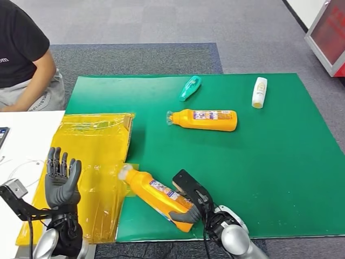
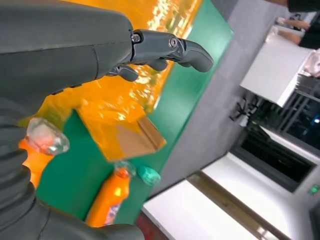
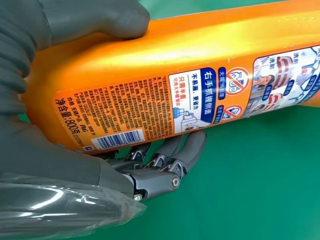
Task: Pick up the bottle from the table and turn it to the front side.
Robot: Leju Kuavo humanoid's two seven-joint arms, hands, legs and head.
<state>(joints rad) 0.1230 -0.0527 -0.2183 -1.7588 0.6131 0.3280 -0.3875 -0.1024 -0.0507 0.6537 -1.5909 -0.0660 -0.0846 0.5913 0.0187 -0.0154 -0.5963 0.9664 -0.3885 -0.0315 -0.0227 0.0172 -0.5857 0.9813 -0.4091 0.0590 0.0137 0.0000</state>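
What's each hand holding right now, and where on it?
Right hand grips the near orange bottle at its base end, over the barcode label. Left hand holds nothing.

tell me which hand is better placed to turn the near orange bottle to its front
Right. The right hand already grips the near orange bottle at its base, thumb on one side and fingers under it. The left hand is raised open over the yellow bag, holding nothing.

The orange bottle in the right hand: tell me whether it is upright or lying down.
Lying tilted, not upright. In the head view the orange bottle slants across the green mat, neck toward the yellow bag, with the right hand gripping its base end.
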